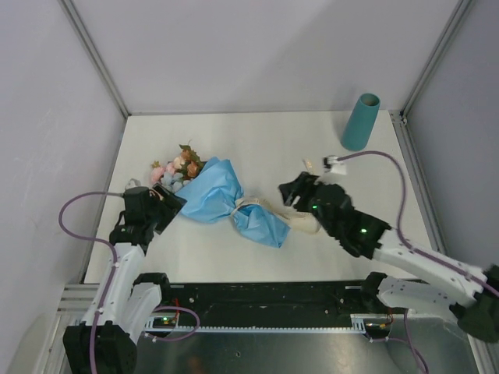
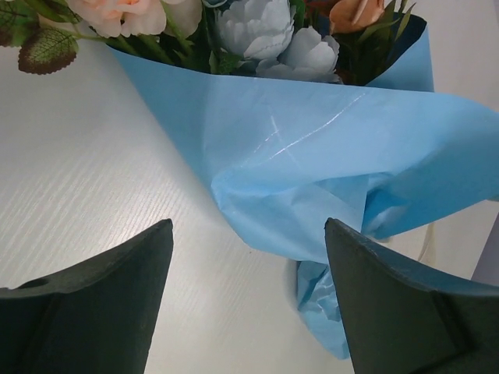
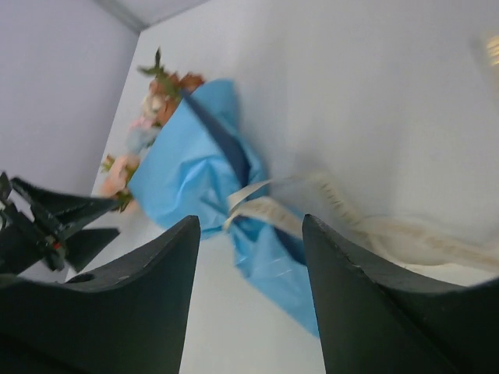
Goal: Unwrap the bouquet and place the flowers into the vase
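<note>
Bouquet lies centre frame, ribbon trailing right. My right gripper is spread, empty; left gripper spread at the paper, presumably to steady it.

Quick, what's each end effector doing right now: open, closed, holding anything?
Left end effector: open, holding nothing.
Right end effector: open, holding nothing.

We see soft, even light from overhead in the top view: the white table is bright without glare, and the bouquet casts only faint shadows. The left wrist picture is sharp, with a thin sheen along a crease of the blue paper. Motion blur smears the right wrist picture, worst along the ribbon toward the lower right.
</note>
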